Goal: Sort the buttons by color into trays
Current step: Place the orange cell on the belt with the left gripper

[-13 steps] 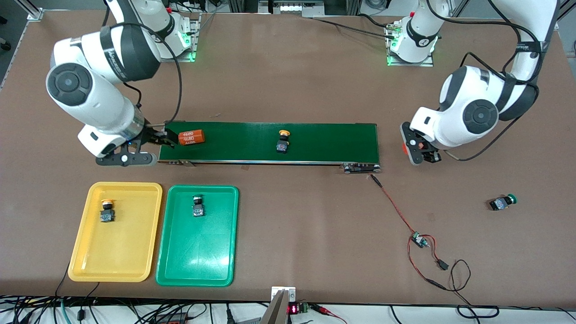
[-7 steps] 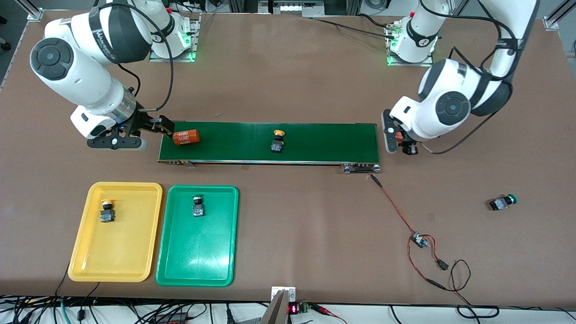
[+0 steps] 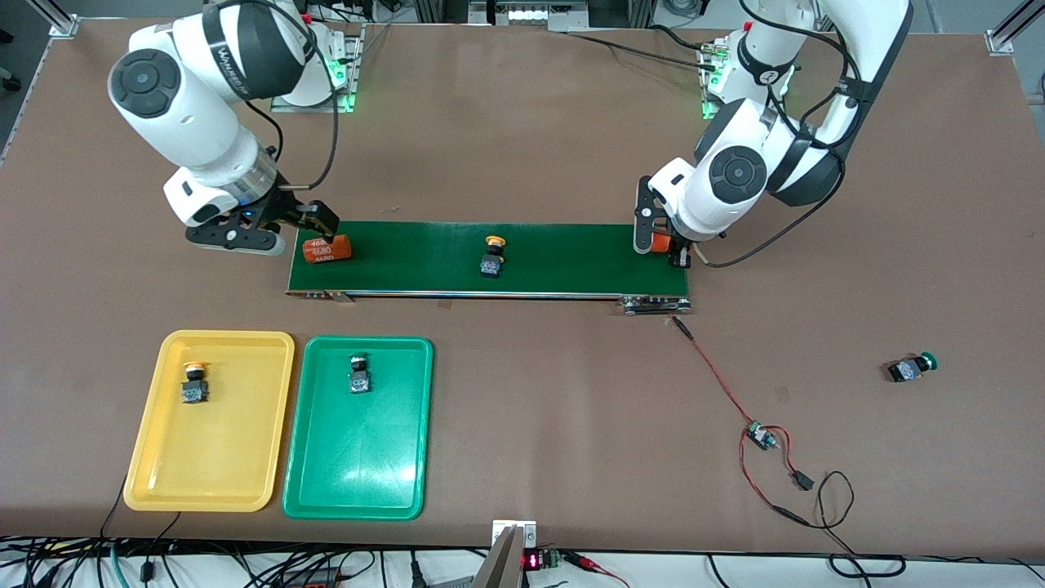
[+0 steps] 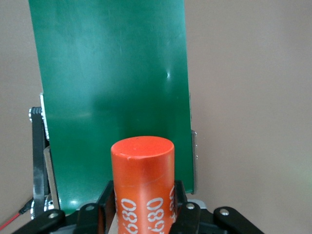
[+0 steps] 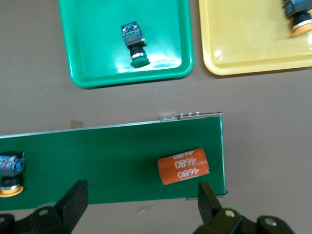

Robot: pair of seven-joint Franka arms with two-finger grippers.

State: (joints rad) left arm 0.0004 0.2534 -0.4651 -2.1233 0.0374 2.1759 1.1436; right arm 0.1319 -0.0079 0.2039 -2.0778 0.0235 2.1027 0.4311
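One yellow button (image 3: 492, 256) rides on the dark-green belt (image 3: 571, 257), also visible as the yellow button (image 5: 9, 173). A second yellow button (image 3: 193, 382) lies in the yellow tray (image 3: 220, 457). One green button (image 3: 358, 373) lies in the green tray (image 3: 359, 465), and another green button (image 3: 913, 367) lies on the table toward the left arm's end. My left gripper (image 3: 663, 243) is over the belt's end, shut on an orange cylinder (image 4: 142, 185). My right gripper (image 3: 320, 219) stands open over the belt's other end, above a lying orange cylinder (image 3: 326, 248).
The right wrist view shows the green tray (image 5: 97, 73), the yellow tray (image 5: 243, 48) and the lying orange cylinder (image 5: 184, 166) on the belt (image 5: 97, 161). A red wire with a small board (image 3: 761, 437) lies on the table toward the left arm's end.
The left arm carried its orange cylinder from beside the belt to over the belt's end. The right gripper shifted. The belt's yellow button and lying cylinder drifted toward the right arm's end.
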